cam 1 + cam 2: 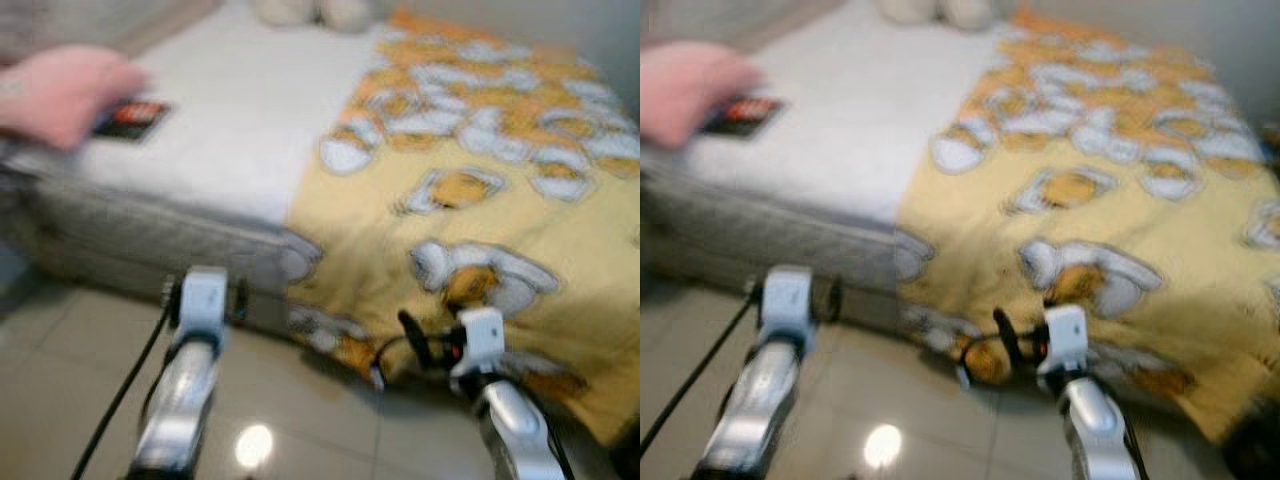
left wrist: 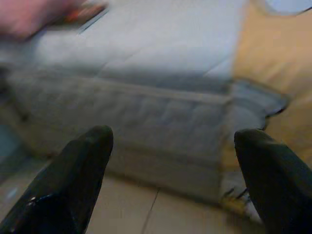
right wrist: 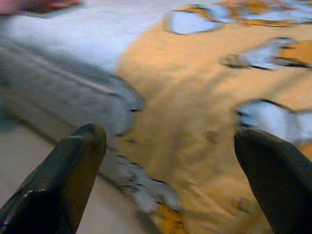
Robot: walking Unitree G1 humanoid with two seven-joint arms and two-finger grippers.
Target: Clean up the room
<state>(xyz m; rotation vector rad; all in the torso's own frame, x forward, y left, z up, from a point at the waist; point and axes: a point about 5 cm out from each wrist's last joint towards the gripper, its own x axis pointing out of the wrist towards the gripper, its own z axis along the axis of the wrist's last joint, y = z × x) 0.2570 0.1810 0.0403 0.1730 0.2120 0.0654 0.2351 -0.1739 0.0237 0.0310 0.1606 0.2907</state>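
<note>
Before the bed (image 1: 190,150), we are holding both arms forward over the tiled floor (image 1: 60,400). The left end effector (image 2: 170,180) is spreading its fingers (image 2: 73,180) wide apart, gripping nothing, and facing the grey side of the mattress (image 2: 146,126). The right end effector (image 3: 170,180) is likewise standing wide apart and empty, pointing at the yellow blanket (image 1: 480,230) where it is hanging over the bed's near edge.

The blanket, printed with white and orange shapes, is covering the right part of the bed, its lower hem draping down to the floor near the right arm. The left part is showing bare white sheet. At the bed's left edge, a pink pillow (image 1: 60,95) is lying just beside a dark flat item (image 1: 135,118) with red on it; blur is making any writing on it unreadable. Open floor is lying between us and the bed.
</note>
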